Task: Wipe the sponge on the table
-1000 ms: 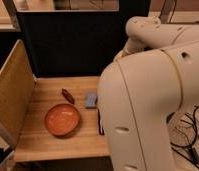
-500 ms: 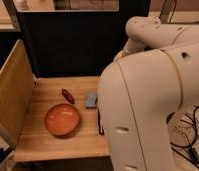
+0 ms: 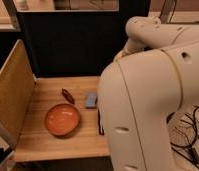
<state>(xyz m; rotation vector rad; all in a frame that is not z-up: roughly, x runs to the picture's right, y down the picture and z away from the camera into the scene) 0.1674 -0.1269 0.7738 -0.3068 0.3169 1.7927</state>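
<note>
My own white arm [image 3: 153, 100] fills the right half of the view, from the rounded joint at the top down to the bottom edge. My gripper is somewhere behind that bulk, out of sight, so I cannot tell whether it is wide, narrow or holding anything. The sponge [image 3: 91, 100] lies flat on the table [image 3: 48, 142], towards the back and just beside the edge of my arm's casing. A dark red-brown long thing [image 3: 68, 95] lies to its left, near it but apart. In front of both sits an orange bowl [image 3: 62, 120], upright and well clear of the sponge. A thin dark strip [image 3: 99, 122] runs along the table right at my casing's edge; I cannot tell what it is. A tan perforated panel [image 3: 13, 95] stands along the table's left side, and a dark wall [image 3: 68, 45] closes off the back. Some cables [image 3: 193, 135] trail on the floor at the right.
</note>
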